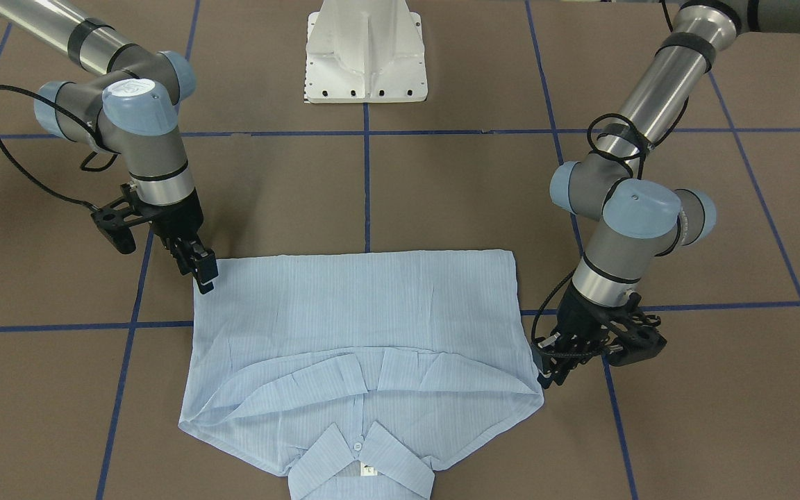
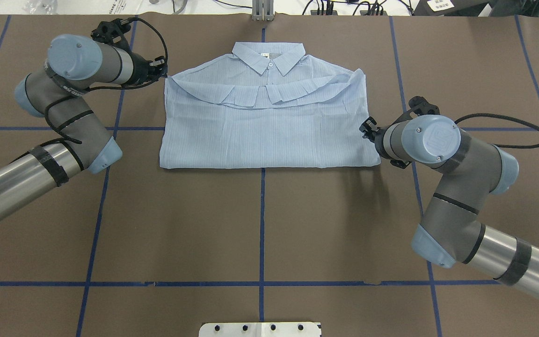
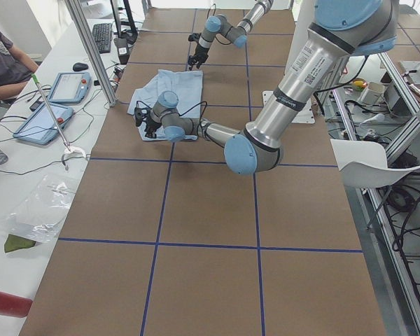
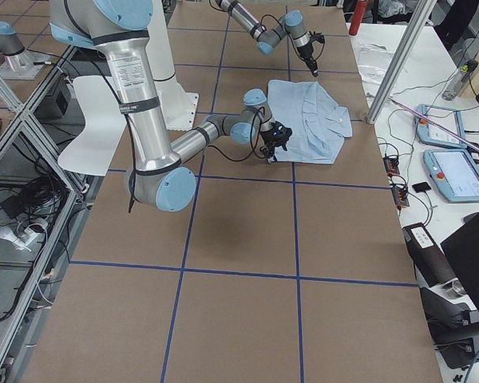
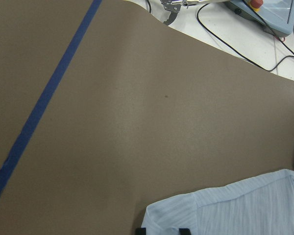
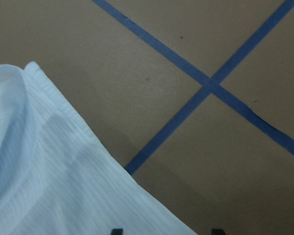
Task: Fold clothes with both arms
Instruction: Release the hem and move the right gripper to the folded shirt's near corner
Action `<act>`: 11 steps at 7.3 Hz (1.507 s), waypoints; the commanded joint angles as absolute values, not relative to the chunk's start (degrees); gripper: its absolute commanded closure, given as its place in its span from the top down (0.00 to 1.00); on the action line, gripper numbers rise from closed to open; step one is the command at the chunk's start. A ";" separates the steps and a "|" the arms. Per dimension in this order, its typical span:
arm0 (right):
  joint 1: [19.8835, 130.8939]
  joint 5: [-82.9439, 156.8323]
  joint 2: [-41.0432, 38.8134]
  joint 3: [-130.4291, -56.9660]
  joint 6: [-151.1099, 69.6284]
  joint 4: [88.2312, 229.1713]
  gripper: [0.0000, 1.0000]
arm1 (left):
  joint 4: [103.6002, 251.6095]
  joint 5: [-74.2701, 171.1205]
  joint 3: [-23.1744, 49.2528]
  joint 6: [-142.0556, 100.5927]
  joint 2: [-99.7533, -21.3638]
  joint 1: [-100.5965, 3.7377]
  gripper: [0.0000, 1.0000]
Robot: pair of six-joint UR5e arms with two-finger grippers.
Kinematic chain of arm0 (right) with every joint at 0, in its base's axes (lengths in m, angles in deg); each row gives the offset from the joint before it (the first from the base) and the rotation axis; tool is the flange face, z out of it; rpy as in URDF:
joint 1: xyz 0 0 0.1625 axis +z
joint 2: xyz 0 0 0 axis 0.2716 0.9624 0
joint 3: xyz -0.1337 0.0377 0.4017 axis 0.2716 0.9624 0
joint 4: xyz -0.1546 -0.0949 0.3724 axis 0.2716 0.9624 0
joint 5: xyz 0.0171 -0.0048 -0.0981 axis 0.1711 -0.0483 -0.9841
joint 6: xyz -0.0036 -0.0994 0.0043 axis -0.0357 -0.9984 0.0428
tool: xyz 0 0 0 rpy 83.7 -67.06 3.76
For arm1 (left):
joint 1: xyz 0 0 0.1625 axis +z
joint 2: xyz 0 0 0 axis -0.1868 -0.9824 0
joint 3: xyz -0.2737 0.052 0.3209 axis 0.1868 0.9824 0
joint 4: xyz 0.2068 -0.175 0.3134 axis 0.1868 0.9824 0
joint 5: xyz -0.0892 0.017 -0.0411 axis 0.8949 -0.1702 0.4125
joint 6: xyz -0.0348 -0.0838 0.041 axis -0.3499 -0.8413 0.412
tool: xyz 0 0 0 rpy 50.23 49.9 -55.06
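Your pale-blue striped shirt (image 2: 269,135) lies flat on the table (image 2: 269,224), hem folded up toward the collar, so another fold that way looks next. The left gripper (image 2: 162,71) is at the shirt's collar-end edge; its jaws are partly open. The right gripper (image 2: 367,129) is at the opposite edge with jaws parted. Both need cloth pinched first.

The near, large left arm (image 3: 280,105) reaches across the brown desk (image 3: 210,231). The left end effector (image 3: 145,126) is low at the near edge of the pale-blue shirt (image 3: 182,87). The right end effector (image 3: 194,61) of the far right arm (image 3: 227,26) is at the shirt's far edge. A person (image 3: 3,56) sits by two tablets (image 3: 68,87).
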State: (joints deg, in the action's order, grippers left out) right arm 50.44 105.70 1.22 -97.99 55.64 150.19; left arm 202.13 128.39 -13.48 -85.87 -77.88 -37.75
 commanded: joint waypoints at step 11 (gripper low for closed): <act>35.77 104.98 16.24 -123.43 65.77 157.25 0.00 | 202.04 128.49 -8.26 -85.89 -74.82 -37.66 0.34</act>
